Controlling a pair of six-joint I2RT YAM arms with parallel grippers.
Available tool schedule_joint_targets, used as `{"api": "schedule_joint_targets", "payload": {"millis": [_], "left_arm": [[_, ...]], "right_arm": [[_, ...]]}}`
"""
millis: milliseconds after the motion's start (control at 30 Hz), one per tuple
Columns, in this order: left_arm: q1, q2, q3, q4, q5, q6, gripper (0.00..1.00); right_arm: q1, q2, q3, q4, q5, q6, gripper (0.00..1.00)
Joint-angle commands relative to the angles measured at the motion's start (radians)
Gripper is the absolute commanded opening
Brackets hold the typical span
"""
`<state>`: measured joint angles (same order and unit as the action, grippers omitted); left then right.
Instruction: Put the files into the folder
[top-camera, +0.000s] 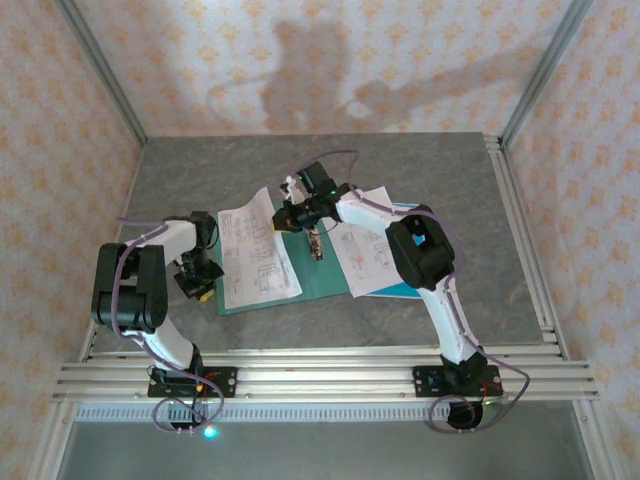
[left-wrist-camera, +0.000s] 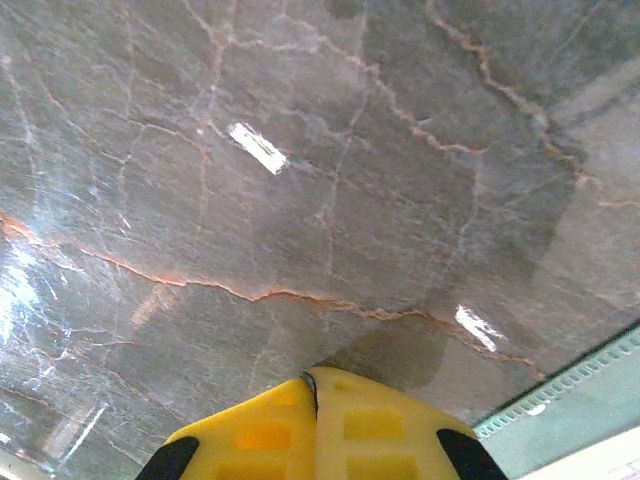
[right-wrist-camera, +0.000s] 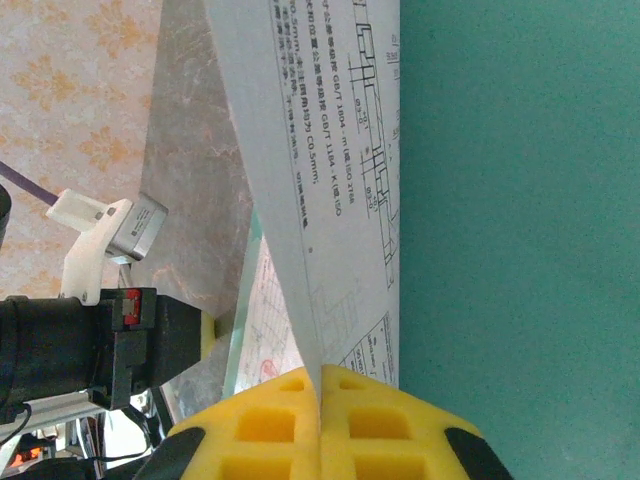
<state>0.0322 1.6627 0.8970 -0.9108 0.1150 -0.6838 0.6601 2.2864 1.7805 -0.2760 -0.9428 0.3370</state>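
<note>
The teal folder (top-camera: 322, 272) lies open in the middle of the table, its metal clip (top-camera: 317, 246) at the spine. One printed sheet (top-camera: 255, 250) rests on its left cover and another sheet (top-camera: 368, 258) on a blue folder to its right. My right gripper (top-camera: 283, 217) is shut on the left sheet's edge. In the right wrist view the right gripper (right-wrist-camera: 320, 378) pinches that lifted sheet (right-wrist-camera: 330, 150) above the folder (right-wrist-camera: 520, 200), with a lower sheet (right-wrist-camera: 272, 330) underneath. My left gripper (top-camera: 197, 283) sits shut and holding nothing, just left of the folder; its closed fingers (left-wrist-camera: 360, 430) hover over bare marble.
The grey marble table (top-camera: 440, 190) has aluminium rails along its near edge (top-camera: 320, 365) and right edge (top-camera: 522, 240). Patterned walls enclose it on three sides. The left arm's gripper body (right-wrist-camera: 100, 345) is close to the sheet's left side.
</note>
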Motion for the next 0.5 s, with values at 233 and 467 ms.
{"api": "schedule_joint_targets", "payload": {"millis": [233,467], "left_arm": [[-0.043,0.054,-0.019,0.382,0.194,-0.015,0.0],[-0.043,0.053,-0.012,0.379,0.198,-0.013,0.0]], "right_arm": [[0.016,0.013,-0.035,0.096,0.02,0.071,0.0],[0.03,0.027,-0.036,0.078,0.021,0.06,0.0]]}}
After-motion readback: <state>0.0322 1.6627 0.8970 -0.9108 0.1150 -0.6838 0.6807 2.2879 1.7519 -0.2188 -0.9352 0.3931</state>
